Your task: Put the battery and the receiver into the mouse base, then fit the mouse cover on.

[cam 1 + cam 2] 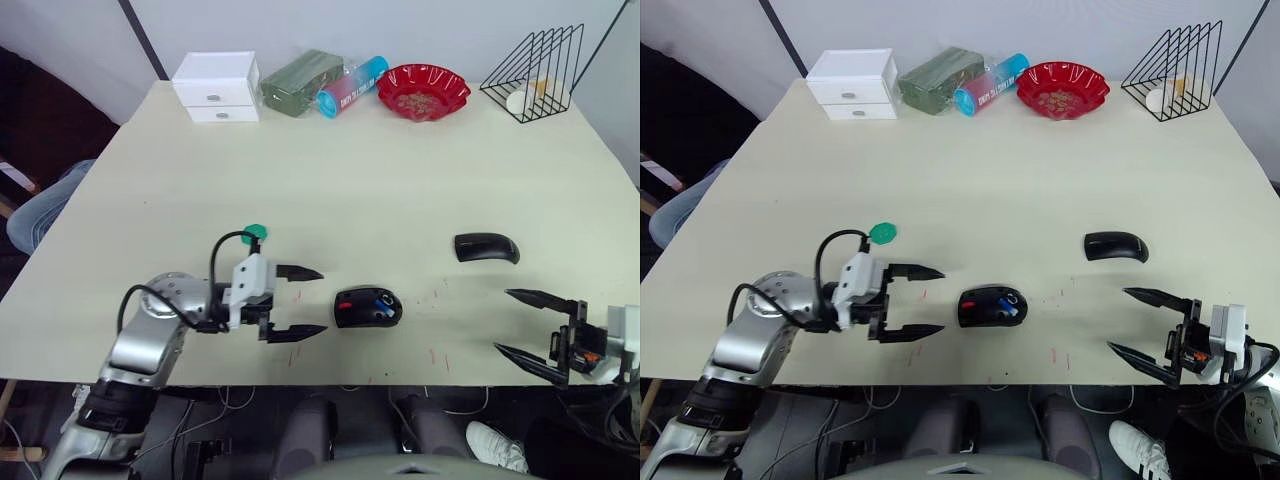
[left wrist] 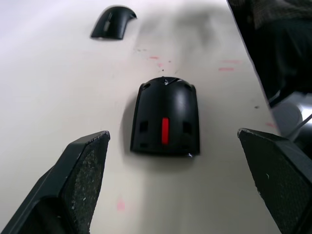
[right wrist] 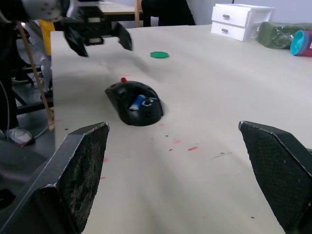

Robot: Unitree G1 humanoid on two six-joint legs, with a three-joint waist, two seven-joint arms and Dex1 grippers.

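Left eye view: matte black oval mouse base [image 1: 368, 307] lies on the smooth beige table [image 1: 340, 170], red and blue parts inside. Glossy curved mouse cover [image 1: 486, 247] sits well right of it. Left gripper [image 1: 298, 302] just left, fingers apart; right gripper [image 1: 520, 322] far right, fingers apart.

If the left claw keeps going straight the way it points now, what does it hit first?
Most likely the mouse base: it lies directly ahead of the open left claw, centred between its fingers in the wrist view. The mouse cover lies farther off.
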